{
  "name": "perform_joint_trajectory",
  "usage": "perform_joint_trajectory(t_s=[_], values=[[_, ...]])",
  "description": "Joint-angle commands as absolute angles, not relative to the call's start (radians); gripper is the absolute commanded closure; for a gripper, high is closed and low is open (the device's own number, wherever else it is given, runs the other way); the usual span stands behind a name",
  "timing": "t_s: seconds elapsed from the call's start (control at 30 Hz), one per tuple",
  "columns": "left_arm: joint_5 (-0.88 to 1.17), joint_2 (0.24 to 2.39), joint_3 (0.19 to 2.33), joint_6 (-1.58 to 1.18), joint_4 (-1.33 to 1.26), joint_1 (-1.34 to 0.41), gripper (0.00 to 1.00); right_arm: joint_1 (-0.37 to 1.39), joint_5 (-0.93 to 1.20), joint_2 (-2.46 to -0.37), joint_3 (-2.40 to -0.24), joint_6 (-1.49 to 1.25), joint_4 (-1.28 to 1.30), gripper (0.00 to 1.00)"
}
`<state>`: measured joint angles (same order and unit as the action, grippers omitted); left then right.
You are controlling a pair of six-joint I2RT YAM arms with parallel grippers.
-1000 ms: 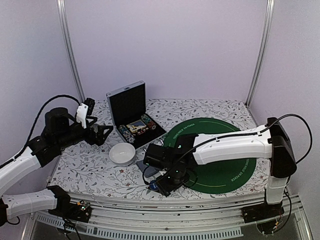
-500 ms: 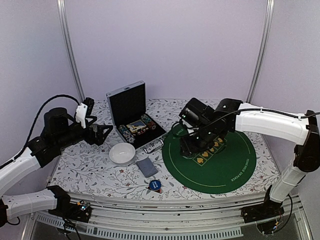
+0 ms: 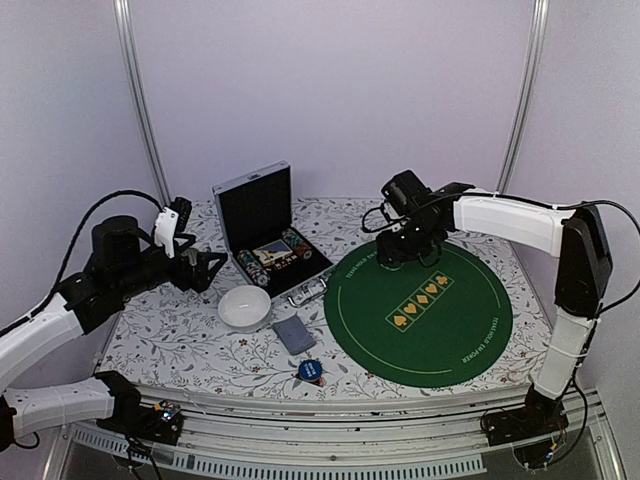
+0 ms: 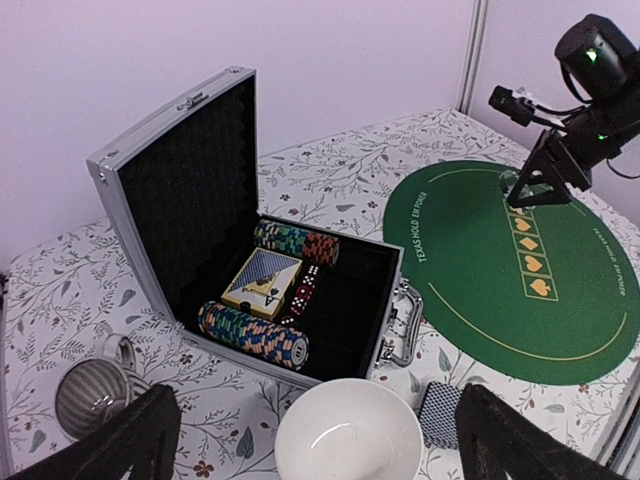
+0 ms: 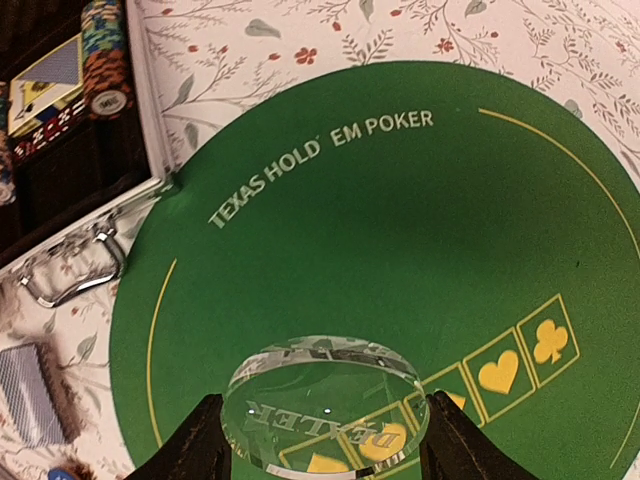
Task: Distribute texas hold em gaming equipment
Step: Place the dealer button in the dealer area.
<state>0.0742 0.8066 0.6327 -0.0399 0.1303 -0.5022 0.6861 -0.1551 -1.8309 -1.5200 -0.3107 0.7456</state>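
My right gripper (image 5: pixel 325 420) is shut on a clear round dealer button (image 5: pixel 325 395), held above the green Texas hold'em mat (image 5: pixel 400 230). From above, the right gripper (image 3: pixel 393 255) hangs over the mat's (image 3: pixel 450 340) far left edge. An open silver case (image 4: pixel 250 250) holds stripe-edged poker chips (image 4: pixel 255 335), a card deck (image 4: pixel 262 282) and red dice. A grey-blue-backed stack of playing cards (image 3: pixel 294 334) and a blue marker disc (image 3: pixel 311 371) lie near the front edge. My left gripper (image 4: pixel 325 445) stands open above and to the left of the white bowl (image 4: pixel 348 430), left of the case.
A grey ribbed mug (image 4: pixel 90 395) stands left of the case. The case's handle (image 4: pixel 403 320) points toward the mat. Metal frame posts (image 3: pixel 140 100) rise at the back corners. The floral tablecloth (image 3: pixel 180 340) covers the table.
My right arm has swung from the front edge near the blue disc back across the mat to its far left edge, with the clear button between its fingers. The left arm has not moved.
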Motion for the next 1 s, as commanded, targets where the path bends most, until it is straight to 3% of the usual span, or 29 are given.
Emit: perform_joint_trajectory(t_s=[0.0, 0.4, 0.67, 0.97], values=[[0.071, 0.819, 0.621, -0.022, 0.112, -0.506, 0.02, 0.649, -0.197, -1.953, -1.616, -0.251, 0.649, 0.76], [0.063, 0.831, 0.612, -0.015, 0.107, -0.494, 0.02, 0.603, -0.125, -2.313, -1.87, -0.206, 0.63, 0.79], [0.075, 0.831, 0.614, -0.023, 0.113, -0.494, 0.02, 0.603, -0.131, -2.384, -1.857, -0.23, 0.64, 0.76], [0.097, 0.824, 0.62, -0.036, 0.116, -0.494, 0.02, 0.603, -0.141, -2.319, -1.801, -0.274, 0.668, 0.72]])
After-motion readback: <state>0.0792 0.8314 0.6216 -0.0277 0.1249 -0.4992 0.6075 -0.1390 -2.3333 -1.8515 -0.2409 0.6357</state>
